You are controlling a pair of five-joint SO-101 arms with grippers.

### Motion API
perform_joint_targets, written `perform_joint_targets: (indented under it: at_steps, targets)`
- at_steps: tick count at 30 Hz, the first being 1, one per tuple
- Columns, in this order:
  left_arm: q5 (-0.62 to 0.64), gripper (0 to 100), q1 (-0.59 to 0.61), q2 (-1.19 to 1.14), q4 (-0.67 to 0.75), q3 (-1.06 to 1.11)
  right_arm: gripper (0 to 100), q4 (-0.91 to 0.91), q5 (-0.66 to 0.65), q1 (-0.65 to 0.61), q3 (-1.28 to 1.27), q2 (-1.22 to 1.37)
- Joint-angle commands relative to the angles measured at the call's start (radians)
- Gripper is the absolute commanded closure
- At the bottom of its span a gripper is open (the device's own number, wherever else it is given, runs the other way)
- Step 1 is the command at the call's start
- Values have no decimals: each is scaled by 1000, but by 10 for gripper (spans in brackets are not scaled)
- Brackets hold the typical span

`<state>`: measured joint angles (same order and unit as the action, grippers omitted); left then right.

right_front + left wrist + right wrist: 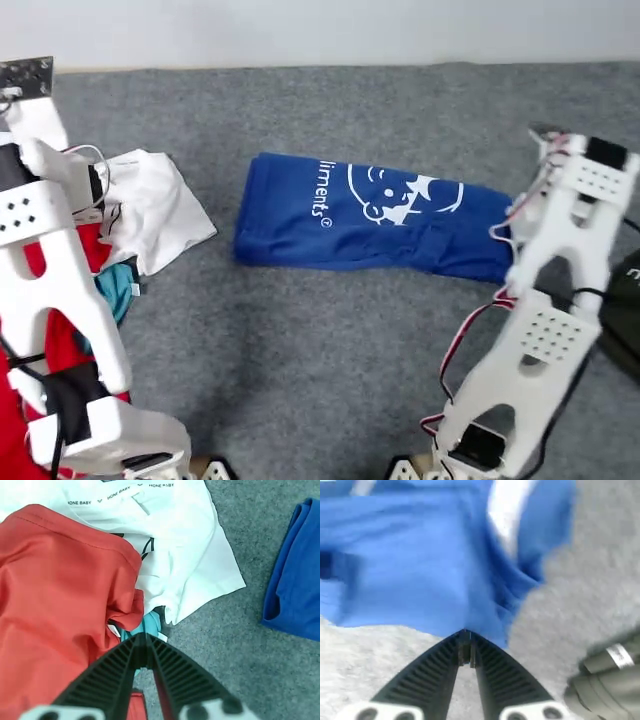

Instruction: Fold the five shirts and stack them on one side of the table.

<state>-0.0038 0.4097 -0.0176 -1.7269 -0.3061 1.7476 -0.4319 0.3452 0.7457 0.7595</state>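
Note:
A blue shirt [370, 212] with a white print lies folded lengthwise in the middle of the grey table. My right gripper [465, 636] sits at its right end [512, 238], shut, with the blue cloth's edge puckering into the fingertips. At the left a white shirt [150, 205], a red shirt [55, 605] and a teal shirt [147, 625] lie in a loose heap. My left gripper [145, 640] hangs shut well above the teal cloth where red and white meet, with nothing visibly caught in it.
A dark shirt [625, 300] lies at the table's right edge, close beside the right arm, with a label showing near that gripper. Bare grey carpet [320, 360] spreads in front of the blue shirt.

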Motion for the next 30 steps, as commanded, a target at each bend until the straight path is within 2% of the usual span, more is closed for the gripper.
perform_joint_targets:
  at_steps: [1, 7, 12, 23, 30]
  targets:
    - [9, 996, 0, 55, -26, -41, 988, 10, 51, -82, 32, -62]
    - [5, 996, 0, 55, -26, -41, 988, -84, 130, -166, 32, 12]
    - [3, 996, 0, 55, -26, -41, 988, -151, 144, -193, 32, 114]
    - [2, 996, 3, 55, -26, -41, 988, -22, 144, -315, 193, -5]
    - [2, 996, 3, 55, -26, -41, 988, -74, 144, -323, 195, 127]
